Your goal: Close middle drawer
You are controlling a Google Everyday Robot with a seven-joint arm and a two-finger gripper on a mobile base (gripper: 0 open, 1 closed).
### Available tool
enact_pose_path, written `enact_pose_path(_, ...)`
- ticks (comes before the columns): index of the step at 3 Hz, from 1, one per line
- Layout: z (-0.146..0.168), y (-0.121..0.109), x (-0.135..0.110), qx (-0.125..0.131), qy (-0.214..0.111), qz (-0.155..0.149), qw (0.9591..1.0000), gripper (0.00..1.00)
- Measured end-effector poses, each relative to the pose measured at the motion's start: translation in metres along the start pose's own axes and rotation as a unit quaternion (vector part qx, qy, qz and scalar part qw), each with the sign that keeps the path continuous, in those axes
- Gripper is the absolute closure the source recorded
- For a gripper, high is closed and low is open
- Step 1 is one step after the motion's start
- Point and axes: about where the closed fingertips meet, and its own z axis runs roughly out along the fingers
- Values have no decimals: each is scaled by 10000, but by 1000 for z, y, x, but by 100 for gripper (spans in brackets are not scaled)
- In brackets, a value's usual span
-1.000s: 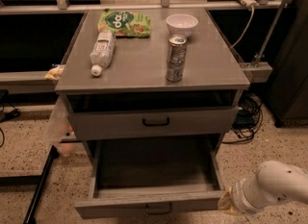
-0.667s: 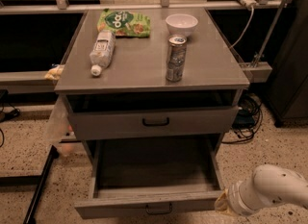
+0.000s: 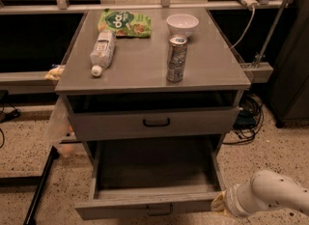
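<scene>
One drawer, the middle drawer, stood pulled far out toward the near side, low under the tabletop. The gripper hung at its front's right end; clenched or released, I could not tell. Lining up, I judged; next, a steady push toward the far side. Writing on the green snack bag and can was unreadable.
</scene>
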Motion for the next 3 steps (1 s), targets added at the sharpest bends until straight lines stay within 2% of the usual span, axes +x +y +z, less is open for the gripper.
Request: enact_pose_path(3,27,-23,-2,573,-516,-224,9968,100)
